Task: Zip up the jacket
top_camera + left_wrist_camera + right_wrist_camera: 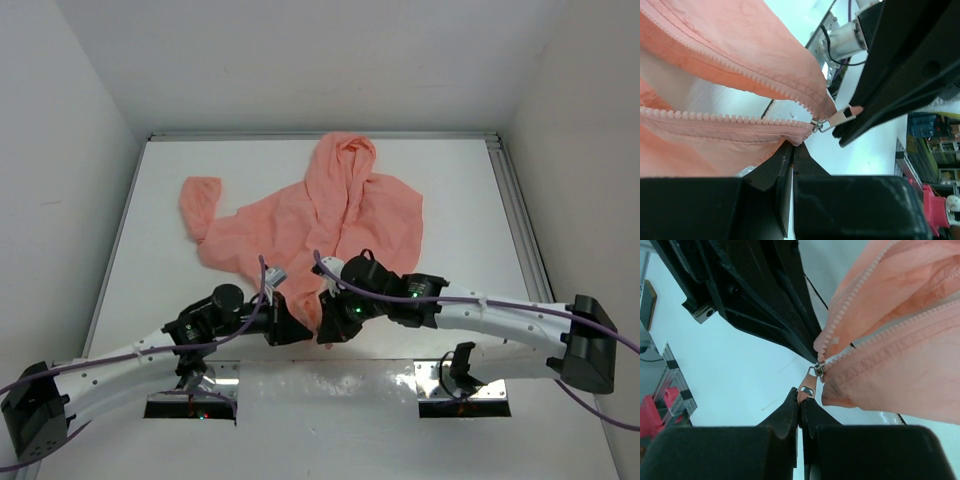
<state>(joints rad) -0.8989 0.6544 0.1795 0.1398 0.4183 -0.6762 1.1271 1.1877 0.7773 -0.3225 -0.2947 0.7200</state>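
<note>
The salmon-pink hooded jacket [320, 215] lies spread on the white table, hood at the far side, one sleeve out to the left. Both grippers meet at its near hem. My left gripper [794, 146] is shut on the jacket's bottom hem just beside the zipper's end. My right gripper [801, 396] is shut on the metal zipper pull [808, 381], which hangs from the slider [820, 368] at the bottom of the two tooth rows. The zipper [715, 119] is open above the slider, its rows spreading apart.
The table's near edge with two metal mounting plates [465, 385] lies just on the near side of the grippers. Purple cables [500, 300] run along both arms. White walls enclose the table on three sides.
</note>
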